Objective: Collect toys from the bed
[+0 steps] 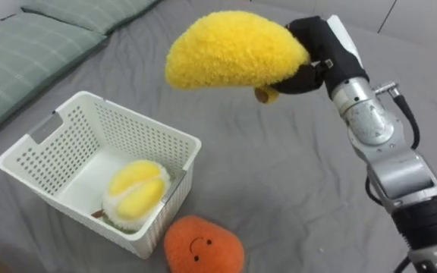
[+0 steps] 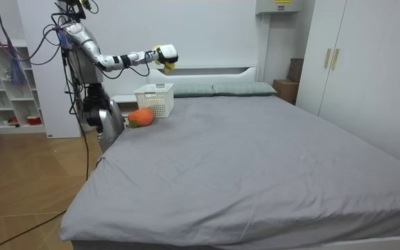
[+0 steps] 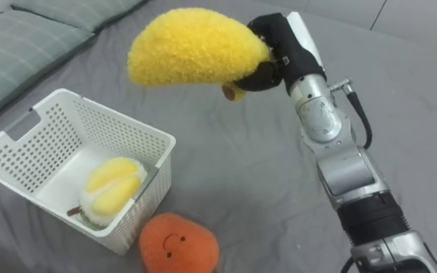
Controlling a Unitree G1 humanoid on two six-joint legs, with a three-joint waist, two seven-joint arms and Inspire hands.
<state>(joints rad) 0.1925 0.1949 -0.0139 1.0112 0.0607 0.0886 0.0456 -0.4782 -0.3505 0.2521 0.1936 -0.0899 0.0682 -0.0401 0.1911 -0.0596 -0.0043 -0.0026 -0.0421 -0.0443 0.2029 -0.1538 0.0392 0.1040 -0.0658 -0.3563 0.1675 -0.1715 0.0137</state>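
The right robot hand [image 1: 321, 53] was up in the air, fingers wrapped round the tail end of a fluffy yellow plush toy [image 1: 234, 49], which hung above and just beyond the white basket [image 1: 143, 125]. The basket sat on the grey bed [image 1: 279, 189]. Inside it lay a pale yellow-and-white plush [image 1: 135, 189], and just beside its near corner, on the sheet, was a smiling orange plush [image 1: 203, 244]. Green striped pillows [image 1: 21, 61] lay beyond the basket. The robot stood at the bed's edge by the basket. An open shelf [image 2: 5, 83] was behind it, wooden floor [image 2: 26, 187] lay below, and white wardrobe doors [image 2: 353, 62] stood well apart across the room.
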